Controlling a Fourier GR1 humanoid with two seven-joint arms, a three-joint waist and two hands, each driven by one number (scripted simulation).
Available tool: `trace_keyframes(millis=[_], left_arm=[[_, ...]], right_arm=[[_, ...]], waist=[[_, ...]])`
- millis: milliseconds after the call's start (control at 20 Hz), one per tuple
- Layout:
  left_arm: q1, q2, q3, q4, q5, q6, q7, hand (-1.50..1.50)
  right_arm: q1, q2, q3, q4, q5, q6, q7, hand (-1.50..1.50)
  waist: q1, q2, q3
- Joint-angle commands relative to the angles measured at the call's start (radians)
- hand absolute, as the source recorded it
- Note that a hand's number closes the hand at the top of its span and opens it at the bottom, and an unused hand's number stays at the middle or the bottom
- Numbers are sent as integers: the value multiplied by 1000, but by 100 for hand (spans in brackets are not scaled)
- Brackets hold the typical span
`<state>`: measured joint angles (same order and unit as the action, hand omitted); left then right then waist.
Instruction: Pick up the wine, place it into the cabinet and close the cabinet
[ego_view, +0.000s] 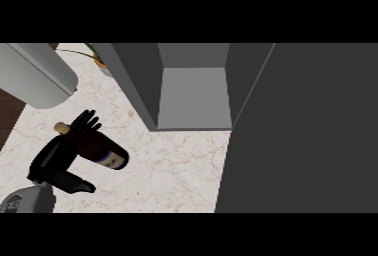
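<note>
Pick-up step still under way: the left hand is open beside the wine bottle, which stands upright, cork end up and away, well left of the cabinet & below its opening. Next, I'd guess: move the hand further in & close it round the bottle, swing the bottle right & up to the cabinet's mouth, then set it on the shelf inside. The cabinet door stands open on the cabinet's right, so no block there; its left wall is the edge to clear. Further left of the cabinet are a grey cylinder & a plant, both off the path. Right hand isn't in view.
</note>
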<state>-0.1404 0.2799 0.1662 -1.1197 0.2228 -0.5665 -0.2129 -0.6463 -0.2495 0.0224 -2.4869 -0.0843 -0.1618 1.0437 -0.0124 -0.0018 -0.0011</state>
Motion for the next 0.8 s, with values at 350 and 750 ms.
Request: trace_keyframes(millis=[350,750], left_arm=[[-67,-22,5,271,-57,-45,-146,-150],[-228,3,9,521,-132,-69,-288,-150]], right_arm=[[79,12,41,-143,-26,-18,64,-150],[-61,-18,-25,-47,-60,-42,105,-150]], waist=[[3,0,1],[-2,2,0]])
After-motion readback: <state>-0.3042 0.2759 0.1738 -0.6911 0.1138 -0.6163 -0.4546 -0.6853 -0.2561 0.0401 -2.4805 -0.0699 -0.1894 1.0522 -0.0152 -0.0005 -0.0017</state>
